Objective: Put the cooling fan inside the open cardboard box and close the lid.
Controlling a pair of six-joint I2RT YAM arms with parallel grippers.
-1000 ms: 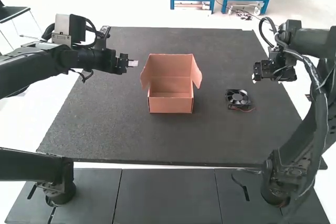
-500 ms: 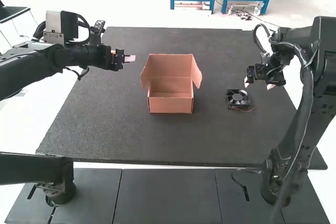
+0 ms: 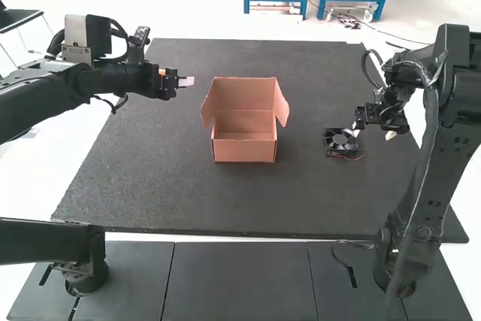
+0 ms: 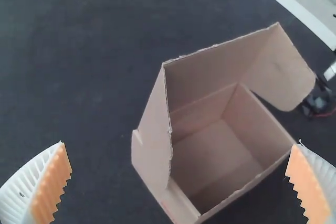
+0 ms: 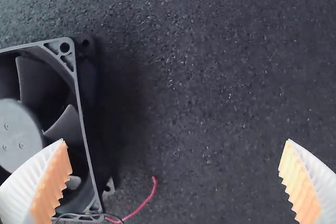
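Note:
An open cardboard box (image 3: 244, 127) stands in the middle of the black mat, its lid flap upright at the back and side flaps out; the left wrist view looks into the box (image 4: 220, 150), which holds nothing. A black square cooling fan (image 3: 340, 142) with a red wire lies flat on the mat to the box's right. My right gripper (image 3: 373, 130) hangs open just right of the fan (image 5: 44, 124), one finger over the fan's edge. My left gripper (image 3: 179, 81) is open, in the air left of the box's back corner.
The black mat (image 3: 150, 171) covers the table, with bare room in front of the box and on the left. The mat's front edge meets dark panels near the arm bases.
My right gripper came down and toward the fan, from high at the right to just beside it. The left gripper shifted slightly up; box and fan stayed put.

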